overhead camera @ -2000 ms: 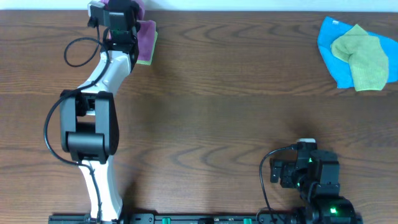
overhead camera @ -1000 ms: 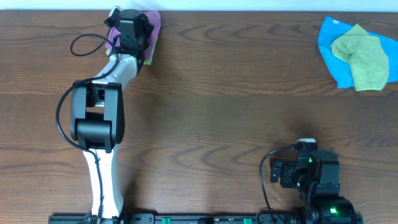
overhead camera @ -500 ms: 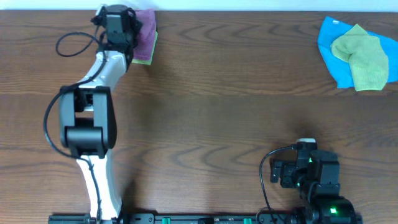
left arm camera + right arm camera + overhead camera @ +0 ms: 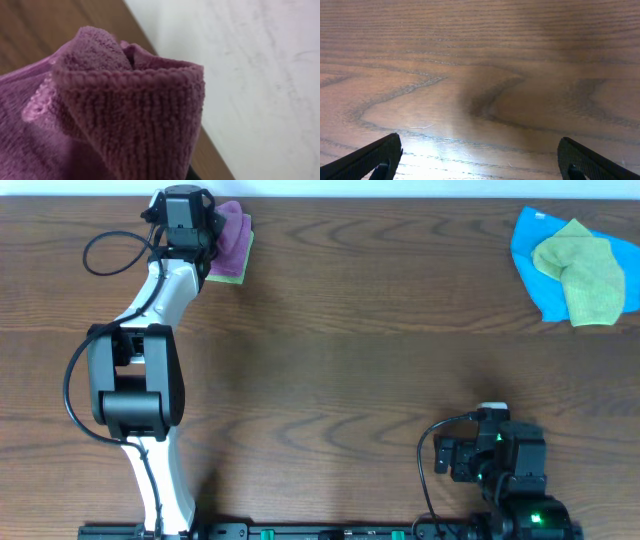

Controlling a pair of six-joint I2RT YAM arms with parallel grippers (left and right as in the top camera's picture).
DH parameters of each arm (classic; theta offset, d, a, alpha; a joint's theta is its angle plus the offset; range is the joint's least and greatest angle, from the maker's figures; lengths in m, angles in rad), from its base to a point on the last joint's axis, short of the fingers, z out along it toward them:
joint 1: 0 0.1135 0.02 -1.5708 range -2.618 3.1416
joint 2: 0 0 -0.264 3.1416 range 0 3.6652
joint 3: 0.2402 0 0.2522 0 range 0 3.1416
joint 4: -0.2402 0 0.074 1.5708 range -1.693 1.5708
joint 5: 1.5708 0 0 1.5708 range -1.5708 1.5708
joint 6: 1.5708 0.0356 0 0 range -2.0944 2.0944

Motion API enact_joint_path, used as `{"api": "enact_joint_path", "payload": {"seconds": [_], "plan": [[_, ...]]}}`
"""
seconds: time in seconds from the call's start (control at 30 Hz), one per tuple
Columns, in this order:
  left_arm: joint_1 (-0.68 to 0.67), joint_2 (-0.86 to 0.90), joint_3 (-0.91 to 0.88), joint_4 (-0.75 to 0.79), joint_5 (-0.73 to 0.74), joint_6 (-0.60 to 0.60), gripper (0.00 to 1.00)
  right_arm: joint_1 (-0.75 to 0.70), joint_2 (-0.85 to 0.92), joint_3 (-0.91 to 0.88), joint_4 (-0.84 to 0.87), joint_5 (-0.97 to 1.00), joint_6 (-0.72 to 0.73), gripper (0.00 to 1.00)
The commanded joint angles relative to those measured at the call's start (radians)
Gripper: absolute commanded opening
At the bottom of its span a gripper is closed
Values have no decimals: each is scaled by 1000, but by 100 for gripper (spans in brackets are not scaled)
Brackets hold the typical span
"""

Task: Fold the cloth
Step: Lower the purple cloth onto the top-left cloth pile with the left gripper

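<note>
the cloth (image 4: 125,115) is soft, light and floppy, so grab it by a corner. left gripper (image 4: 186,213) looks clamped on a bunched fold, right gripper (image 4: 477,152) gaping, empty.

The broad middle of the surface (image 4: 350,360) gives open passage. The left arm (image 4: 135,380) blocks the left side up to the cloth (image 4: 232,235) at the far edge. A blue cloth (image 4: 528,252) and green cloth (image 4: 580,270) fill the far right corner, and the right arm (image 4: 505,470) fills the near right.

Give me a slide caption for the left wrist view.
Purple cloth, folded over, fills the lower left of the view; table edge behind.
</note>
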Motion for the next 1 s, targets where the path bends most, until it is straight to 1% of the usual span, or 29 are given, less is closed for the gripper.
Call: {"api": "enact_joint_path", "payload": {"seconds": [0.0, 0.07, 0.1, 0.13, 0.2, 0.23, 0.27, 0.33, 0.43, 0.53, 0.6, 0.7, 0.77, 0.87, 0.97], "plan": [[2, -19, 24, -24, 2, -5, 12, -6, -4, -3, 0, 10, 16, 99], [2, -19, 24, -43, 2, -5, 13, -6, -4, -3, 0, 10, 16, 99], [2, -19, 24, -52, 2, -5, 21, -6, -4, -3, 0, 10, 16, 99], [2, -19, 24, -63, 2, -12, 30, -6, -4, -3, 0, 10, 16, 99], [2, -19, 24, -83, 3, -40, 65, -6, -4, -3, 0, 10, 16, 99], [2, -19, 24, -92, 7, -67, 91, -6, -4, -3, 0, 10, 16, 99], [2, -19, 24, -100, 12, -87, 95, -6, -4, -3, 0, 10, 16, 99], [2, -19, 24, -116, 45, -134, 95, -6, -4, -3, 0, 10, 16, 99], [0, -19, 24, -116, 87, -164, 95, -6, -4, -3, 0, 10, 16, 99], [0, -19, 24, -117, 116, -223, 95, -6, -4, -3, 0, 10, 16, 99], [0, -25, 24, -142, 151, -316, 95, -6, -4, -3, 0, 10, 16, 99], [-7, -47, 24, -285, 166, -476, 95, -6, -4, -3, 0, 10, 16, 99], [-20, -74, 24, -423, 137, -534, 95, -6, -4, -3, 0, 10, 16, 99], [-40, -125, 24, -584, 55, -535, 95, -6, -4, -3, 0, 10, 16, 99], [-45, -186, 24, -691, 16, -510, 95, -6, -4, -3, 0, 10, 16, 99]]}}
